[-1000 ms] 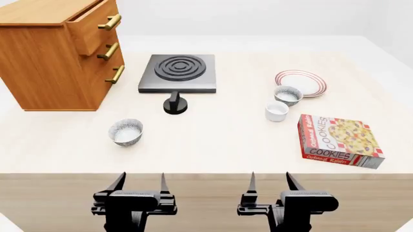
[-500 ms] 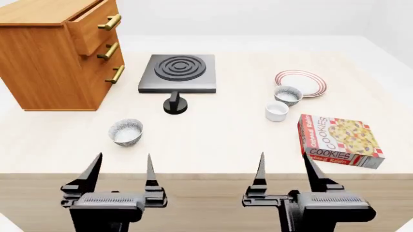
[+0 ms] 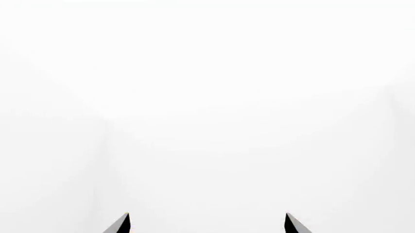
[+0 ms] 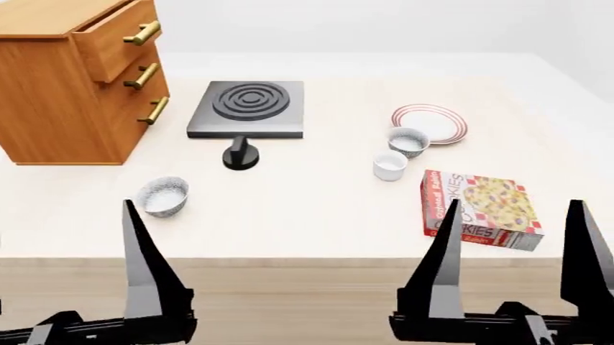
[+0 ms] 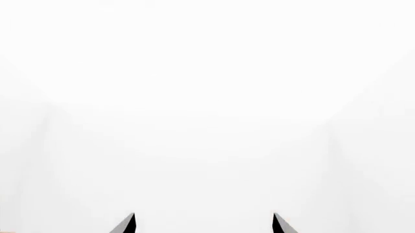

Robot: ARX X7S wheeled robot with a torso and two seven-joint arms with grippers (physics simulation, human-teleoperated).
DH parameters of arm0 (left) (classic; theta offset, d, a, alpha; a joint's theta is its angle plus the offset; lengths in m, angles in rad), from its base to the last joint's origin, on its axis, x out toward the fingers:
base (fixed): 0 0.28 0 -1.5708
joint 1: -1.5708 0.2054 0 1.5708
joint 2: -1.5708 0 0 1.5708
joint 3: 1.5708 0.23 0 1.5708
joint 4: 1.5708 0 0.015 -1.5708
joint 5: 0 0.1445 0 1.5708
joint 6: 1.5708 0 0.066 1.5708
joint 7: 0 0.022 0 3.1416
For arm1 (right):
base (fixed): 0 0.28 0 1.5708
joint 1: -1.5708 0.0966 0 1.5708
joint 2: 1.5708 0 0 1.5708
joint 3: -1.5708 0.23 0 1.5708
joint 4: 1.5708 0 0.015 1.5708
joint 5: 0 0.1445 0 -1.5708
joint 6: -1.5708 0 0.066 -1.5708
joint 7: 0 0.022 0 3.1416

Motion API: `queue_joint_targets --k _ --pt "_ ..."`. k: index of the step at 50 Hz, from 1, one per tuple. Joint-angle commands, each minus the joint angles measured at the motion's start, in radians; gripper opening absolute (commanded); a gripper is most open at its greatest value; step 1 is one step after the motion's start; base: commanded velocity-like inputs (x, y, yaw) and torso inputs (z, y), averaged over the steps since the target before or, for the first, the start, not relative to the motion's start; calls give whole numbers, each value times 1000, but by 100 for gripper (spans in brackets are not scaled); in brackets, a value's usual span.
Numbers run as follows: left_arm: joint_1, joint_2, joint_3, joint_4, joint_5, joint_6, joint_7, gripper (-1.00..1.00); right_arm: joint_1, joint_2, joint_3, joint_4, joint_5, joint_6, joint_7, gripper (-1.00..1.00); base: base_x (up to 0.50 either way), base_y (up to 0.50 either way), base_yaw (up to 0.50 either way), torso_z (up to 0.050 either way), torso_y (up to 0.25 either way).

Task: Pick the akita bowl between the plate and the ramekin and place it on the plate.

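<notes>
The akita bowl [image 4: 409, 141], grey-speckled, stands at the far right of the table, touching the edge of the red-ringed plate [image 4: 429, 123] behind it. The plain white ramekin [image 4: 390, 165] is just in front of the bowl. My right gripper [image 4: 514, 205] is open and empty, held high near the table's front edge, well short of the bowl. My left gripper [image 3: 207, 218] is open too; in the head view only one of its fingers [image 4: 149, 273] shows, at the lower left. Both wrist views show blank white beyond the fingertips.
A second speckled bowl [image 4: 162, 196] sits at the front left. A cookie box [image 4: 477, 210] lies in front of the ramekin. A black hob [image 4: 247, 109] with its knob [image 4: 241, 154] is at mid-table, and a wooden drawer cabinet [image 4: 77, 79] at the back left.
Both grippers have risen toward the head camera and their fingers stand wider apart. The head view has shifted, so the table's objects sit slightly further left.
</notes>
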Motion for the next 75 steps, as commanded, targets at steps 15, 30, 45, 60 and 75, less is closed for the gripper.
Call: queue_joint_targets --k 15,30,45,60,75 --pt "-4 0 -6 6 12 0 0 100 -14 15 15 -33 7 -27 15 100 0 -500 0 0 0" --pt "-4 -12 8 -1 19 -6 -11 100 -13 27 1 -27 4 -21 26 100 0 -500 0 0 0" --pt "-1 -24 20 -6 29 -2 -22 100 -1 38 -33 -35 -29 64 15 100 22 -287 0 0 0" --pt "-3 -35 28 -3 31 -8 -32 100 2 49 -55 -50 -59 95 15 100 500 0 0 0 0" --pt "-3 -45 33 -6 30 -7 -42 100 3 58 -62 -48 -63 98 27 100 500 0 0 0 0"
